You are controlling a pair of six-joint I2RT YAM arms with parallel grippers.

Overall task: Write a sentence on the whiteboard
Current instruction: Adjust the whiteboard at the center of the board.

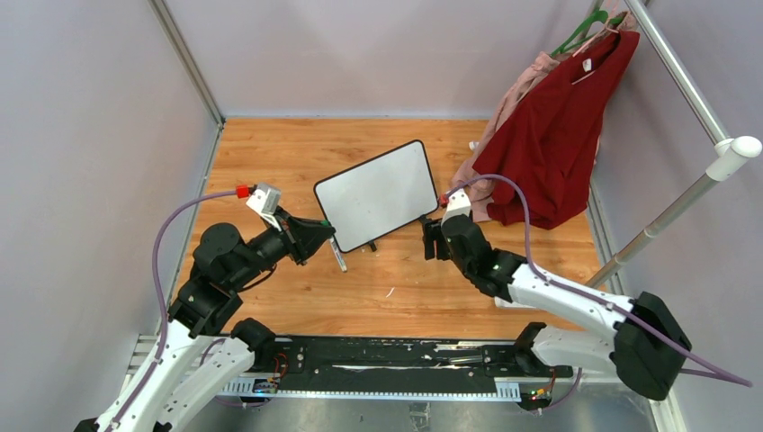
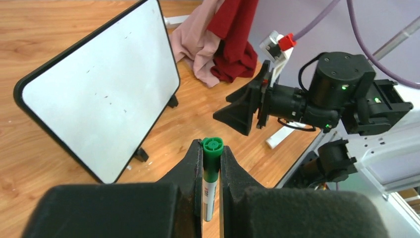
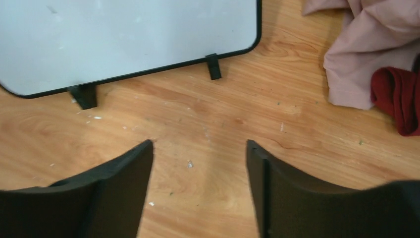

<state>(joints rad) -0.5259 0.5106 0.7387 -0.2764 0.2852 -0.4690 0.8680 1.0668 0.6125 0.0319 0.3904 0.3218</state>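
Wood-grain tabletop point(image 1: 396, 288) runs from the arm bases to the grey back wall, and the whiteboard point(image 1: 376, 194) stands near its middle, so take every place from that board.

Your left gripper point(image 2: 212, 154) sits just off the board's lower left corner, on your side of it. Its jaws are clamped on a marker point(image 2: 209, 188), a white barrel with a green end that pokes out past the fingertips. From above, the marker hangs at a slant close to the board's left foot, and you cannot tell whether it touches the wood.

Your right gripper point(image 3: 198, 148) hovers just off the board's lower right corner, low over the table. Its jaws stand wide apart with only bare wood between them. Its wrist camera looks at the board's bottom edge and both black feet point(image 3: 214, 66).

The board itself is propped on those feet, its thin black frame turned so that the right end lies farther from you than the left. Its face shows white with a few faint specks.

Beyond the board's right end, a pink garment point(image 3: 366, 54) and a red garment point(image 1: 549, 135) hang from a metal rail point(image 1: 684, 85). Their hems are pooled on the wood near the board's far right corner.
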